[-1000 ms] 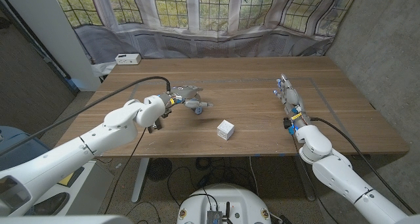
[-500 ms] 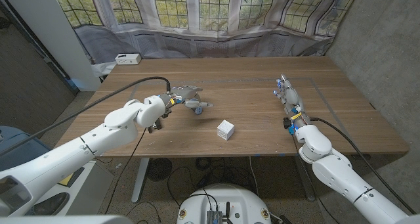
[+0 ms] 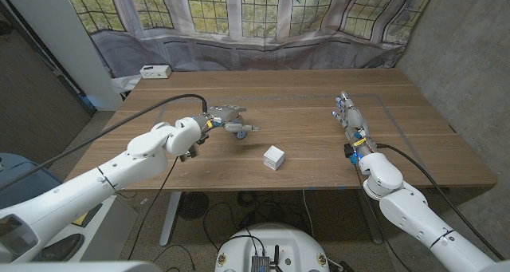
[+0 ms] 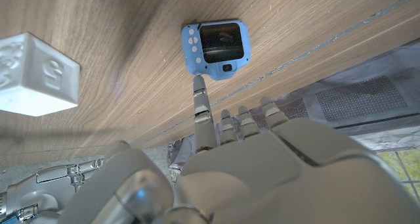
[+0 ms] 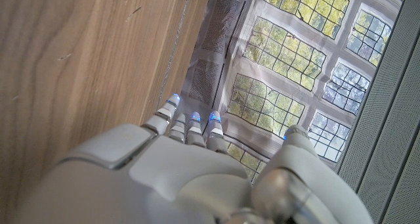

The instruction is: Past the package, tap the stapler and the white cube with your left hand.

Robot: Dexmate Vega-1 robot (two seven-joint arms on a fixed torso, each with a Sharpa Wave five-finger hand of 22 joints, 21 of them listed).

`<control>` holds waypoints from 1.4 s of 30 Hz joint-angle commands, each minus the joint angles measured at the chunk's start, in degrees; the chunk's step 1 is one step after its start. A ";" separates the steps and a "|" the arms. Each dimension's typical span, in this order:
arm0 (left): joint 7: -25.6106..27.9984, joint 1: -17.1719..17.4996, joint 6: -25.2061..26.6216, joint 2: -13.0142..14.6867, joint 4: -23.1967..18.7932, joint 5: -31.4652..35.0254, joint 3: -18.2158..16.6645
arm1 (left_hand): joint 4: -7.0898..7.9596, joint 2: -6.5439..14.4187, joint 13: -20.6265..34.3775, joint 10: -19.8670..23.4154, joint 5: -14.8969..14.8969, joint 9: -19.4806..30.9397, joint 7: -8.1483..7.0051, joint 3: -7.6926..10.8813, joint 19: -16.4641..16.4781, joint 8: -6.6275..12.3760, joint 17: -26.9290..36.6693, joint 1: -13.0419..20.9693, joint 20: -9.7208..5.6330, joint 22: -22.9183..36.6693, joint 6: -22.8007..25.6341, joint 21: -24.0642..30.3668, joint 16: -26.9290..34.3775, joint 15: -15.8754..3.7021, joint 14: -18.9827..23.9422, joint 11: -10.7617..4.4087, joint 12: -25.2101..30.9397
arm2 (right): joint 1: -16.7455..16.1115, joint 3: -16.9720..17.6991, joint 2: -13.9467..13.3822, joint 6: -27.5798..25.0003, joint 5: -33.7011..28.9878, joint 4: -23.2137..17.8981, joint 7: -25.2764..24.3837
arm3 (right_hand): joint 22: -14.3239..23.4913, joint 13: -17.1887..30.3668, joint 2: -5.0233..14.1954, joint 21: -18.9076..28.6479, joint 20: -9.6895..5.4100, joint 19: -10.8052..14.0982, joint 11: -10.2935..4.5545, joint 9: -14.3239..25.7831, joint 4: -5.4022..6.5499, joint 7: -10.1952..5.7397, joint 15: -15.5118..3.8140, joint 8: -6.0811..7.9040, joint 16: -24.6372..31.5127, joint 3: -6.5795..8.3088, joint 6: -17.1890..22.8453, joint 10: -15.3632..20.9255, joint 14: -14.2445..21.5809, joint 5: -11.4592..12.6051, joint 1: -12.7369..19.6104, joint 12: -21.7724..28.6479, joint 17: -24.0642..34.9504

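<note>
Nothing moved; left robot hand [image 3: 225, 116] hovers above blue camera [image 4: 216, 45].

Layout relative to the white cube [image 3: 274, 157], which sits on the wooden table [image 3: 303, 144] near its front edge. The left hand [image 3: 227, 117] lies behind and to the left of the cube, over a small camera-like device [image 4: 216, 45]. The right hand [image 3: 351, 119] lies well apart to the cube's right. A small box [image 3: 154, 71] sits far behind and left, at the table's back corner.
</note>
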 commanded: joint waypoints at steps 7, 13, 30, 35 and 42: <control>1.53 1.75 0.79 0.56 -0.56 -1.43 -1.03 | 0.16 0.90 -0.07 0.24 0.44 0.12 0.02 -0.23 -0.42 0.73 0.12 0.44 -0.03 0.30 1.21 0.20 0.31 0.04 0.29 0.00 0.51 | -0.04 -0.04 -0.09 -0.67 -0.40 -0.55 -0.64 | 0.26 0.14 -0.16 -0.20 0.40 0.03 0.04 0.11 -0.44 -0.10 0.20 0.12 -0.03 0.07 0.61 0.39 0.06 0.39 -0.58 -0.29 0.30; 2.17 2.27 1.22 0.80 -0.76 -1.80 -1.40 | 0.14 1.10 -0.08 0.67 0.52 0.12 0.13 -0.22 -0.38 0.98 0.12 0.62 -0.03 0.30 2.19 0.25 0.39 0.04 0.53 -0.10 0.72 | 0.12 -0.09 -0.01 -0.89 -0.31 -0.56 -0.67 | 0.26 0.14 -0.14 -0.20 0.44 -0.02 0.15 0.11 -0.45 -0.06 0.18 0.12 -0.05 0.06 0.65 0.44 0.04 0.39 -0.62 -0.30 0.31; 3.22 2.18 0.77 0.67 -0.28 -2.31 -1.27 | 0.08 1.57 -0.10 0.98 0.66 0.12 0.20 -0.16 -0.32 0.51 0.10 1.06 -0.03 0.30 1.85 0.32 0.41 0.08 0.77 0.00 0.87 | -0.45 0.06 -0.07 -0.86 -0.60 -0.98 -1.17 | 0.27 0.16 -0.12 -0.15 0.47 -0.07 0.06 0.12 -0.54 -0.29 0.17 0.11 -0.08 0.06 0.76 0.70 0.07 0.40 -0.68 -0.27 0.31; 4.33 2.61 -0.26 0.87 -0.25 -3.54 -1.95 | 0.06 1.75 -0.10 1.27 0.69 0.12 0.04 -0.12 -0.25 0.50 0.10 1.23 -0.03 0.30 1.98 0.36 0.63 -0.10 1.42 0.10 0.99 | -0.44 -0.02 -0.01 -0.78 -0.67 -0.88 -1.14 | 0.27 0.16 -0.12 -0.16 0.53 -0.13 0.00 0.12 -0.56 -0.26 0.15 0.11 -0.07 0.05 0.79 0.67 0.13 0.40 -0.71 -0.30 0.31; 6.05 3.48 -0.41 0.84 -0.28 -4.32 -2.63 | -0.02 2.23 -0.11 2.77 0.75 0.14 0.48 0.01 0.30 0.87 0.08 1.71 -0.06 0.31 3.44 0.58 1.01 -0.35 2.94 -0.26 1.54 | -0.42 -0.04 0.25 -0.91 -0.35 -0.80 -1.24 | 0.27 0.17 -0.11 -0.14 0.51 -0.14 0.05 0.12 -0.60 -0.28 0.24 0.10 -0.09 0.05 0.81 0.64 0.13 0.40 -0.73 -0.35 0.31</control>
